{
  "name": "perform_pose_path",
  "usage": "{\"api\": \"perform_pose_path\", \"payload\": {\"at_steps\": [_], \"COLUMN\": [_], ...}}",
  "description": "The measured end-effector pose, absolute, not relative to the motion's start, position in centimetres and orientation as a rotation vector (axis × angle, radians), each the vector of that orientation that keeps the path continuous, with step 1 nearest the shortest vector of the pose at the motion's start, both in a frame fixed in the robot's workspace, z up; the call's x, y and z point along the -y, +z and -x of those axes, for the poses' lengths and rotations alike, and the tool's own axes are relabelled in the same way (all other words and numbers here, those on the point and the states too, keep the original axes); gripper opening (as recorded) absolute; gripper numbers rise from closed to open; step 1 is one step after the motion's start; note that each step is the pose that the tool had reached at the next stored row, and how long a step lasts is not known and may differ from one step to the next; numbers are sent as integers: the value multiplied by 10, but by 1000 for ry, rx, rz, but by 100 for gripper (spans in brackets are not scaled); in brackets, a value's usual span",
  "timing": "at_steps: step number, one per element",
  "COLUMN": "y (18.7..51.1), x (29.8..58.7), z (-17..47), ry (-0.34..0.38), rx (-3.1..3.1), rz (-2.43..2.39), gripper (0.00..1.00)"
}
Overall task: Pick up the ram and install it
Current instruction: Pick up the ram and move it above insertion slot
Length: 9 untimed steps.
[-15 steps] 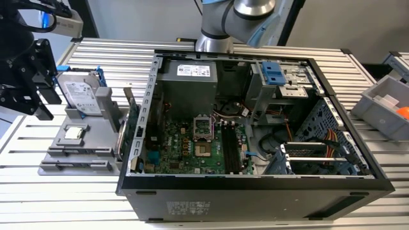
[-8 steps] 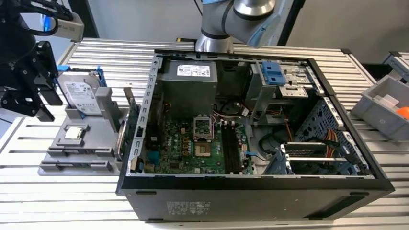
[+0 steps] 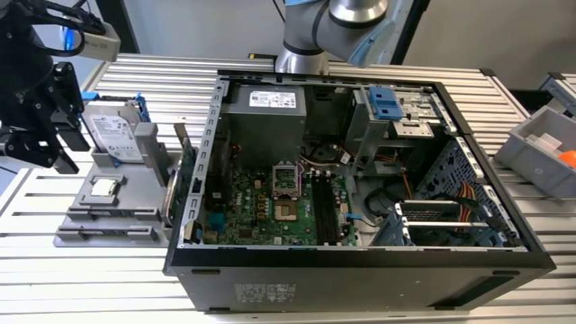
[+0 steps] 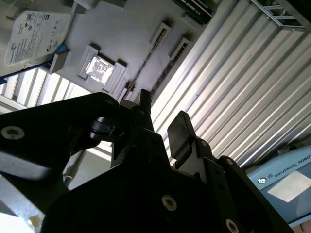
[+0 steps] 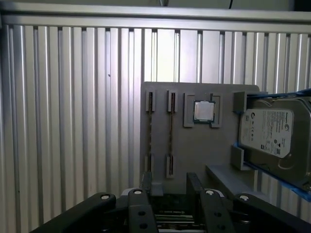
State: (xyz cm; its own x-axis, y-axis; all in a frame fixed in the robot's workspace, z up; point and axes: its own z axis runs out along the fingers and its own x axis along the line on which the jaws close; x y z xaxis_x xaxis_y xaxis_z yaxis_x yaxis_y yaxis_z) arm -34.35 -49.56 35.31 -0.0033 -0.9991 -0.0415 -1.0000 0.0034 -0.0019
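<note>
My claw [image 5: 170, 189] hangs with jaws apart, empty. Ahead, in line with its gap, the ram [image 5: 171, 132] stands edge-up in the grey holder [image 5: 194, 150], likely so my jaws can straddle it.

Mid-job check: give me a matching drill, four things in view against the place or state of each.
Things:
1. ram
2. processor chip
3. hard drive
4. fingers

Place or state:
A. in a blue frame
B. open, holding nothing
C. on edge in a narrow slot
D. flat in a square recess

Pairs: 1-C, 2-D, 3-A, 4-B.
</note>
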Motion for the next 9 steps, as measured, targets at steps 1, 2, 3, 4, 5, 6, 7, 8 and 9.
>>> {"api": "perform_pose_path", "payload": {"at_steps": [1, 2, 3, 4, 5, 6, 7, 8, 9], "y": [353, 352, 351, 351, 350, 350, 349, 348, 348], "x": [496, 496, 496, 496, 496, 496, 496, 496, 496], "z": [344, 344, 344, 344, 344, 344, 344, 344, 344], "ry": [43, 43, 43, 43, 43, 43, 43, 43, 43], "rx": [-2203, -2203, -2203, -2203, -2203, -2203, -2203, -2203, -2203], "rz": [2196, 2196, 2196, 2196, 2196, 2196, 2196, 2196, 2196], "gripper": [100, 100, 100, 100, 100, 100, 100, 100, 100]}}
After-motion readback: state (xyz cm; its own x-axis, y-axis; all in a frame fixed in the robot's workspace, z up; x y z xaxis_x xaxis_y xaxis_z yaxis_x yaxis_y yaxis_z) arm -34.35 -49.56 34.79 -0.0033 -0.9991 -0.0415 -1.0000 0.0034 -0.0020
